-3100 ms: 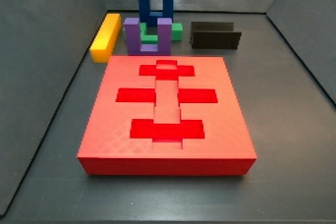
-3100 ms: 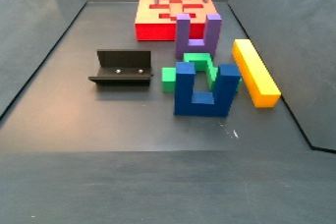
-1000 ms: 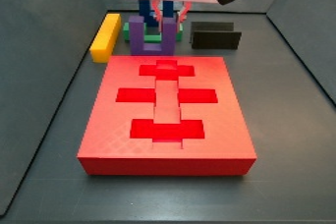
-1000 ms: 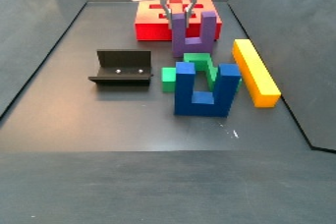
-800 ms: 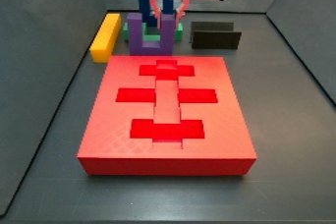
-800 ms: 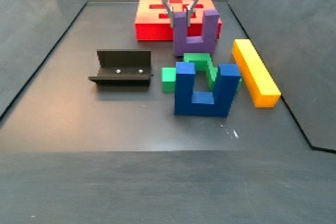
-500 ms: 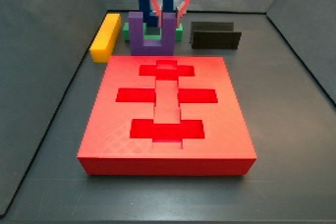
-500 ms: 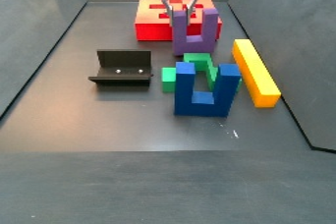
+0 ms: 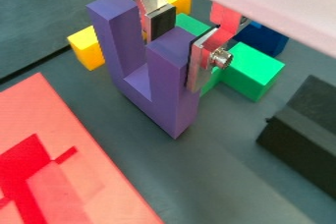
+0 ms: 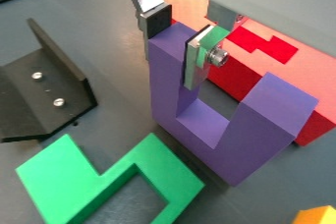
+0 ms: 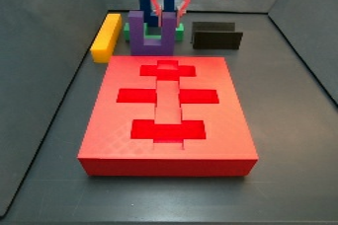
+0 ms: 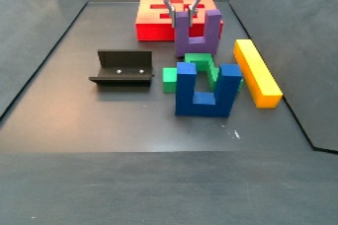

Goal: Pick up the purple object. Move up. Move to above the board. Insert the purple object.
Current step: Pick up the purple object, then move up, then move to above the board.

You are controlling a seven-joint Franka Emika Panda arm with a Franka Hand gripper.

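Both wrist views show the silver fingers (image 9: pixel 203 59) set either side of one upright prong of the chunky purple U-shaped matte plastic block (image 9: pixel 147 71), their dark pads against its faces. The gripper (image 10: pixel 179 33) is positioned low over the block, which is held slightly off the dark floor just beyond the large flat red board with recessed cutouts (image 11: pixel 166 109), beside a green block (image 10: pixel 112 182). The block is judged rigid, light and moderately grippy. The flat prong faces are judged the proper hold, taken low enough to prevent tilting.
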